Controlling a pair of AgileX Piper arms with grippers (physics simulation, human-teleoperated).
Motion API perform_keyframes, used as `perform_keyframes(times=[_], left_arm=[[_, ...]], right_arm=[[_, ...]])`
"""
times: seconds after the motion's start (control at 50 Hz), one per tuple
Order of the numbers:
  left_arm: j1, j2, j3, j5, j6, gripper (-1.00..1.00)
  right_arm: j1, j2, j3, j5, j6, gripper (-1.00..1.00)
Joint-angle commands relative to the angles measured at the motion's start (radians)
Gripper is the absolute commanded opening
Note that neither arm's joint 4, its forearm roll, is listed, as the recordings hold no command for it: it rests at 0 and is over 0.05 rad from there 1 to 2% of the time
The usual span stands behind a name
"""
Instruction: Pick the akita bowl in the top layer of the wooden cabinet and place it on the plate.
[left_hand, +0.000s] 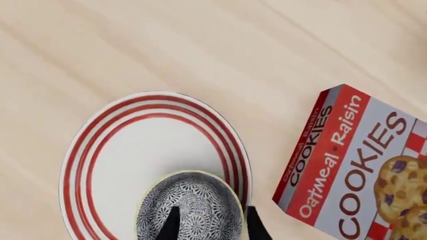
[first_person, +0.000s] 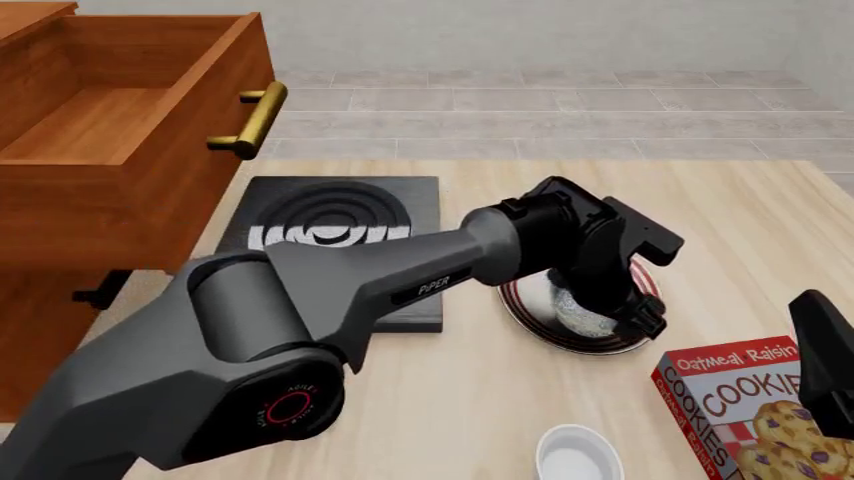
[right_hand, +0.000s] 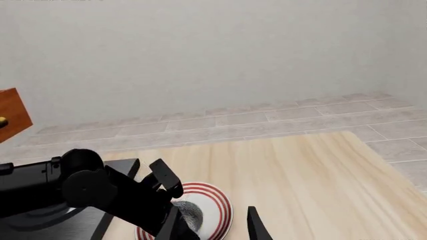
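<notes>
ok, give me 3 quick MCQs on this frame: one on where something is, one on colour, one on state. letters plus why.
1. Where is the akita bowl?
A. in the top drawer
B. over the plate
C. on the stove slab

2. What colour are the plate's rim rings?
A. blue
B. red
C. green

3. How is the top drawer of the wooden cabinet?
A. pulled out, nothing showing inside
B. shut
C. pulled out with a bowl inside

Answers:
1 B: the left wrist view shows the bowl over the plate's edge, between the left pincer's fingers.
2 B: the rings are red in every view.
3 A: the front view shows bare wood inside.
</notes>
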Motion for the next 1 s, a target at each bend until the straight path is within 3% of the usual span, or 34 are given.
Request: perform_keyframes(times=[0.02, 1.0], left_arm=[[-0.003, -0.002, -0.004, -0.001, 0.000, 1.00], [-0.012, -0.132, 0.032, 0.035, 0.023, 1.00]], right_arm=[[-0.006, 0.000, -0.001, 0.001, 0.010, 1.00], [-0.001, 0.000, -0.001, -0.006, -0.011, 1.00]])
